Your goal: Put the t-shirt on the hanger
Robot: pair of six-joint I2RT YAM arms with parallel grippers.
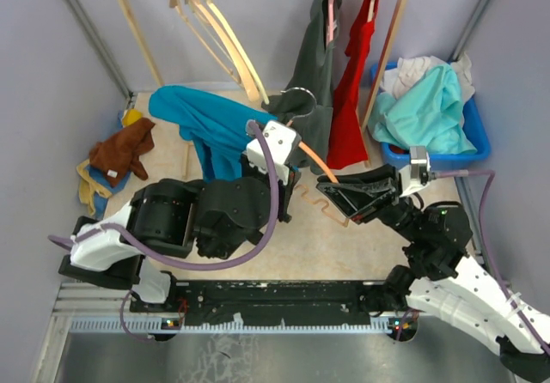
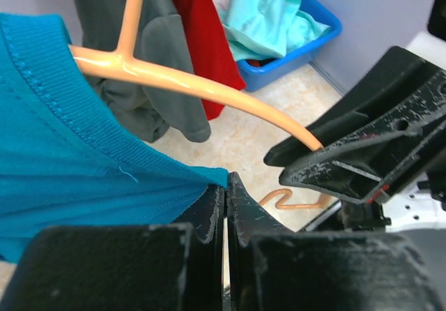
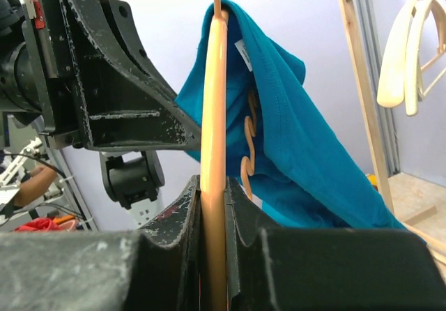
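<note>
On the left, the t-shirt [image 1: 202, 121] hangs in a bunch trailing toward the far left, and the left hand [image 2: 226, 185], fully closed, pinches its edge just below the collar. In the middle, the hanger [image 2: 209, 88] has one arm slipped under the collar, with its hook toward the far side near a hanging grey shirt [image 1: 314, 82]. The right hand [image 3: 212, 185] is clamped tight on the hanger's other arm, and a blue bin [image 1: 477, 147] sits at the far right.
</note>
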